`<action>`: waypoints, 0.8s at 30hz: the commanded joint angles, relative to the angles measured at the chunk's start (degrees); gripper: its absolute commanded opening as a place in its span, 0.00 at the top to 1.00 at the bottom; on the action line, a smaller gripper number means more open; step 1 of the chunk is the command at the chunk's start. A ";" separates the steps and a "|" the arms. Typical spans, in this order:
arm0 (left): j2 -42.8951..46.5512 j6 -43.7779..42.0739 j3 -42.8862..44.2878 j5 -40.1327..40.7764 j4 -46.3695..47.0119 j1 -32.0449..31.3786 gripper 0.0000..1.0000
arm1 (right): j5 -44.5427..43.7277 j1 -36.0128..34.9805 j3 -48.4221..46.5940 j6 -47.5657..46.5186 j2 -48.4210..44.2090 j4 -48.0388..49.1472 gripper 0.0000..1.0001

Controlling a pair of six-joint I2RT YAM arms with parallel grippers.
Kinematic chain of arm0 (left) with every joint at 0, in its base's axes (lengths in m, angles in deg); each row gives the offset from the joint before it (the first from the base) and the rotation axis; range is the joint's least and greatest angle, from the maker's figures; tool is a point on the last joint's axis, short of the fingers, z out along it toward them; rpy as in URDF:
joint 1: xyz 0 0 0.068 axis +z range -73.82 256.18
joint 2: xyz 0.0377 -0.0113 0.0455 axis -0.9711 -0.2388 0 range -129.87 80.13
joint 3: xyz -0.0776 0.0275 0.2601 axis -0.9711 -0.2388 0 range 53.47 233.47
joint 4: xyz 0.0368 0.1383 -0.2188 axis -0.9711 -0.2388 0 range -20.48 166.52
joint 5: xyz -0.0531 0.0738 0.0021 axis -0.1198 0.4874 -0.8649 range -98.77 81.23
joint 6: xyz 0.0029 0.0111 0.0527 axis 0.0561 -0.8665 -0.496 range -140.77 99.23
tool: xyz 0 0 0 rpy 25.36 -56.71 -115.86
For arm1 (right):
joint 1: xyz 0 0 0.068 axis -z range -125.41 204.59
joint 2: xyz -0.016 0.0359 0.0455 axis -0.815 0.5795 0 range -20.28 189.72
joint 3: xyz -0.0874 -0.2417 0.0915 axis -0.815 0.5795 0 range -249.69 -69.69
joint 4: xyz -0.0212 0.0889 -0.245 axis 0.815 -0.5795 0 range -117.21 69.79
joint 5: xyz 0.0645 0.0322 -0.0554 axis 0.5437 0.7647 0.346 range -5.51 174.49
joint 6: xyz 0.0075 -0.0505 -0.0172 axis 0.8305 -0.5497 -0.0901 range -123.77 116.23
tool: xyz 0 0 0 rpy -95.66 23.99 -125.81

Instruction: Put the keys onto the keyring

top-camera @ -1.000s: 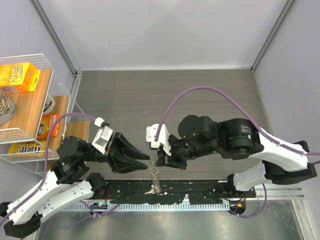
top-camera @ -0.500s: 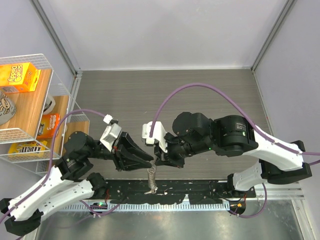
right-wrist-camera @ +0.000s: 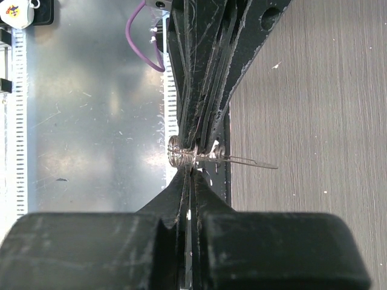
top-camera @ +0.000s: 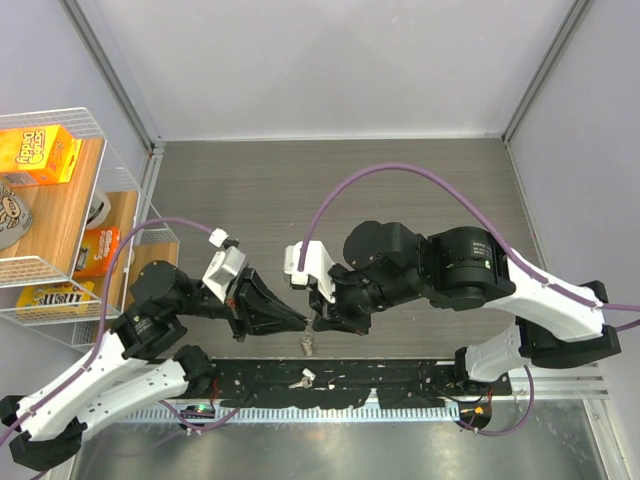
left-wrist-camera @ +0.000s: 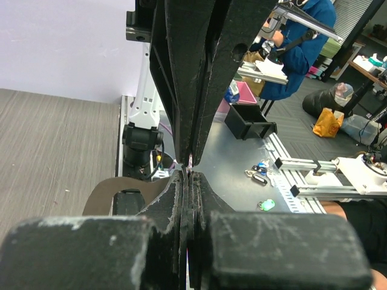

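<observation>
Two black robot arms meet tip to tip over the near middle of a grey wood-grain surface (top-camera: 400, 180). The left tool (top-camera: 302, 323) has its two fingers pressed together. In its wrist view a thin sliver of bright metal shows right at the pinch. The right tool (top-camera: 318, 325) is also fully closed, and its fingertips face the left tool's so closely that the two pairs nearly touch.

Both are clamped on the glittery silver metal keyring (top-camera: 308, 345), which sits at the point where they meet. From above it is a short bright piece hanging just under the tips, with its long axis pointing toward the near edge of the surface. In the right wrist view it lies crosswise to the fingers. A small coil of silver loops bulges out on one side of the pinch. A thin straight wire sticks out on the other side, reaching over the wood grain and tilting slightly.

A small silver metal key (top-camera: 304, 378) lies apart from the keyring. It is on the black mat strip (top-camera: 400, 385) along the near edge of the surface, just below the hanging piece and touched by neither tool.
</observation>
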State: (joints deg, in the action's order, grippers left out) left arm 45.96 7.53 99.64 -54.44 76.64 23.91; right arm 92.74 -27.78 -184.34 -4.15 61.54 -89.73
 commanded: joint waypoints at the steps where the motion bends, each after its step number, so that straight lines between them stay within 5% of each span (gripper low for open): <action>1: -0.37 0.27 1.91 1.11 2.42 0.06 1.00 | 0.71 0.10 -3.12 0.29 0.71 1.49 0.95; 5: 1.30 1.58 -0.64 3.65 7.07 0.15 1.00 | 0.02 0.10 -1.90 0.29 -1.22 3.50 0.94; 8: 2.27 3.25 -2.40 4.45 11.38 0.06 1.00 | -0.34 0.10 0.47 1.60 -3.42 6.49 0.75; 12: 2.97 5.71 -4.51 5.50 16.48 0.06 1.00 | -1.04 0.10 3.28 1.88 -6.05 9.13 0.63; 24: 1.83 14.76 -10.13 7.61 34.31 0.06 1.00 | -5.95 0.10 15.15 1.17 -17.82 18.01 0.52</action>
State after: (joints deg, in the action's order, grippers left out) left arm 48.52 17.32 91.03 -48.63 97.95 23.91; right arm 90.51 -27.69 -172.19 -2.82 46.83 -77.66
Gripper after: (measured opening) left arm 0.033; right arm 0.476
